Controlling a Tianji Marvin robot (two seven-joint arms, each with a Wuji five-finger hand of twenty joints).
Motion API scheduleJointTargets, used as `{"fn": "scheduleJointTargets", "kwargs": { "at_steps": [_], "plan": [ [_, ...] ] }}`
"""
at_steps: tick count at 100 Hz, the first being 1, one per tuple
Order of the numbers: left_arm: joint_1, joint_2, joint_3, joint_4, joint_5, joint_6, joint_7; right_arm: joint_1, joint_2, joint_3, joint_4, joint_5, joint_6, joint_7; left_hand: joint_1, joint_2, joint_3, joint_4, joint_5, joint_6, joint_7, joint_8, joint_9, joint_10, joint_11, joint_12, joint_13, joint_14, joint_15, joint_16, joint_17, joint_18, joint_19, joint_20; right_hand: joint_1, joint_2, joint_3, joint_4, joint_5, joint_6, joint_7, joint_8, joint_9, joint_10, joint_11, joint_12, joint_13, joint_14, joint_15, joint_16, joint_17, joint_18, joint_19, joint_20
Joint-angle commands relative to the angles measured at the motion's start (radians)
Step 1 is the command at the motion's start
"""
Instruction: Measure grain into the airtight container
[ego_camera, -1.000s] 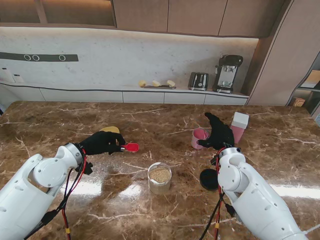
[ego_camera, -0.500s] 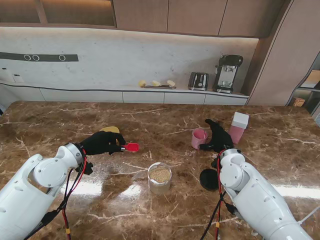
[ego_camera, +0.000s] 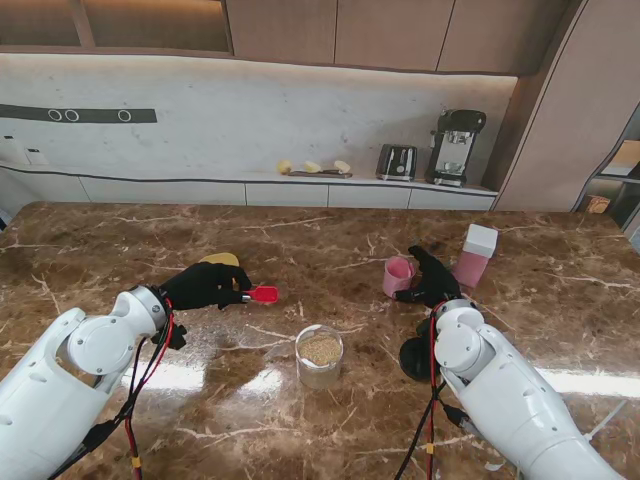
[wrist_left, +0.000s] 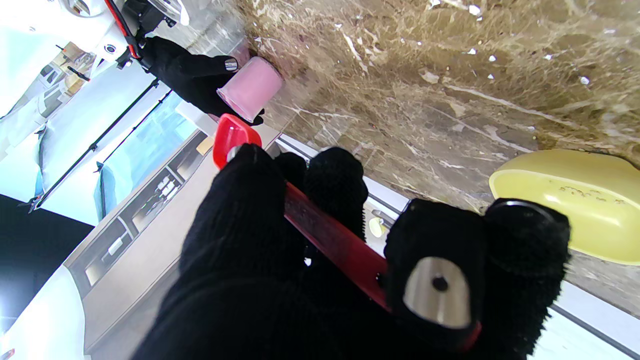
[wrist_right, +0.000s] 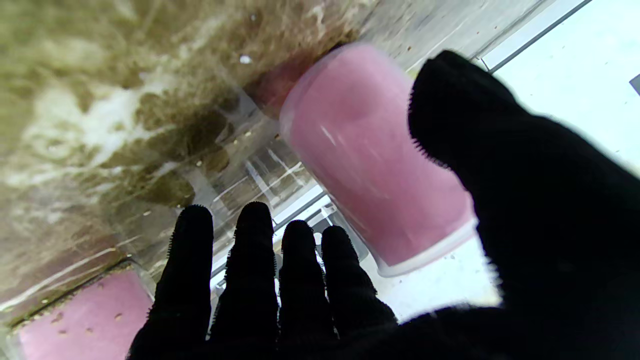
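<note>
A clear round jar (ego_camera: 320, 356) with a layer of grain stands near the middle, nearer to me. My left hand (ego_camera: 205, 285) is shut on the handle of a red scoop (ego_camera: 263, 294), held level to the jar's far left; the left wrist view shows the scoop (wrist_left: 231, 136) gripped between my fingers. A pink cup (ego_camera: 398, 275) stands upright at the right. My right hand (ego_camera: 432, 281) is open beside it, and the cup (wrist_right: 372, 180) lies between thumb and fingers (wrist_right: 257, 270). I cannot tell whether they touch it.
A yellow bowl (ego_camera: 222, 260) sits just behind my left hand. A black round lid (ego_camera: 414, 358) lies by my right forearm. A pink box with a white lid (ego_camera: 473, 257) stands to the right of the cup. A counter with appliances runs along the back wall.
My right hand has come down beside the pink cup. The left hand and the scoop have stayed still.
</note>
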Motion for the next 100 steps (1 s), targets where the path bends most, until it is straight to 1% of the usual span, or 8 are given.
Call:
{"fn": "scheduleJointTargets", "kwargs": {
  "at_steps": [1,3,6,35,45,78,85,100],
  "plan": [
    [0.003,0.0,0.002,-0.001,0.002,0.005,-0.001,0.003,-0.01,-0.005,0.022,0.013,0.004,0.015,0.02,0.017,0.092,0.044,0.063,-0.135,0.044,0.047,0.05,-0.046,0.025,0.015,0.047,0.029,0.052,-0.002,-0.001,-0.014,0.068,-0.007,0.017,-0.001,-0.001,-0.022,0.028,-0.021,0.012,0.018,0.0,-0.004,-0.008,0.014,-0.013,0.008,0.006,0.021,-0.022,0.002,-0.015,0.031],
    [0.004,0.0,0.002,-0.001,0.002,0.005,-0.001,0.004,-0.011,-0.005,0.025,0.02,0.002,0.018,0.021,0.017,0.092,0.044,0.063,-0.135,0.044,0.047,0.05,-0.046,0.025,0.015,0.047,0.029,0.052,-0.002,-0.001,-0.014,0.068,-0.007,0.018,0.002,-0.006,-0.018,0.033,-0.023,0.006,0.02,-0.001,-0.004,-0.02,0.029,-0.019,0.011,0.001,0.045,-0.022,0.001,-0.041,0.075],
    [0.004,0.0,0.001,-0.001,0.002,0.005,-0.001,0.007,-0.012,-0.007,0.03,0.027,0.0,0.023,0.02,0.017,0.092,0.044,0.063,-0.134,0.043,0.047,0.049,-0.046,0.025,0.016,0.047,0.029,0.052,-0.002,-0.003,-0.014,0.067,-0.007,0.019,0.005,-0.008,-0.018,0.038,-0.029,0.006,0.021,-0.005,-0.004,-0.025,0.032,-0.026,0.012,-0.002,0.051,-0.025,-0.002,-0.05,0.088],
    [0.005,0.001,-0.002,-0.001,0.003,0.003,-0.004,0.027,-0.025,-0.014,0.08,0.11,-0.036,0.063,0.019,0.02,0.09,0.044,0.059,-0.138,0.042,0.051,0.049,-0.046,0.024,0.016,0.047,0.029,0.052,-0.002,-0.006,-0.014,0.066,-0.006,0.032,0.013,-0.019,-0.019,0.057,-0.091,-0.002,0.018,-0.046,0.0,-0.05,0.027,-0.089,0.012,-0.015,0.049,-0.07,-0.02,-0.09,0.096],
    [0.005,0.001,-0.003,-0.001,0.005,0.003,-0.004,0.03,-0.029,-0.009,0.089,0.139,-0.042,0.081,0.019,0.021,0.089,0.044,0.059,-0.14,0.041,0.052,0.046,-0.046,0.024,0.017,0.047,0.029,0.052,-0.002,-0.006,-0.014,0.066,-0.006,0.038,0.022,-0.029,-0.018,0.07,-0.128,-0.005,0.018,-0.059,-0.001,-0.057,0.027,-0.11,0.011,-0.019,0.05,-0.082,-0.021,-0.1,0.103],
    [0.003,0.001,-0.001,0.0,0.006,0.005,-0.005,0.024,-0.035,-0.008,0.106,0.175,-0.062,0.095,0.02,0.024,0.086,0.044,0.057,-0.141,0.04,0.053,0.046,-0.048,0.025,0.018,0.047,0.029,0.051,-0.002,-0.007,-0.013,0.065,-0.005,0.044,0.025,-0.049,-0.015,0.226,-0.265,0.064,0.051,-0.05,-0.012,-0.074,0.029,-0.132,0.01,-0.024,0.056,-0.1,-0.022,-0.117,0.131],
    [0.002,0.001,0.0,0.002,0.006,0.003,-0.004,0.018,-0.036,-0.008,0.104,0.18,-0.063,0.093,0.02,0.025,0.085,0.044,0.055,-0.142,0.039,0.053,0.046,-0.048,0.025,0.018,0.047,0.029,0.051,-0.002,-0.007,-0.013,0.065,-0.005,0.044,0.023,-0.048,-0.015,0.243,-0.273,0.078,0.06,-0.049,-0.012,-0.077,0.029,-0.135,0.009,-0.025,0.056,-0.101,-0.023,-0.119,0.135],
    [0.001,0.002,0.0,0.004,0.006,0.0,-0.005,-0.001,-0.04,-0.001,0.094,0.187,-0.063,0.073,0.022,0.026,0.083,0.044,0.056,-0.142,0.039,0.053,0.046,-0.049,0.025,0.018,0.047,0.029,0.051,-0.002,-0.007,-0.013,0.065,-0.004,0.031,0.015,-0.042,-0.017,0.263,-0.242,0.136,0.119,-0.042,-0.011,-0.082,0.037,-0.128,0.009,-0.021,0.06,-0.092,-0.02,-0.128,0.161]
  ]
}}
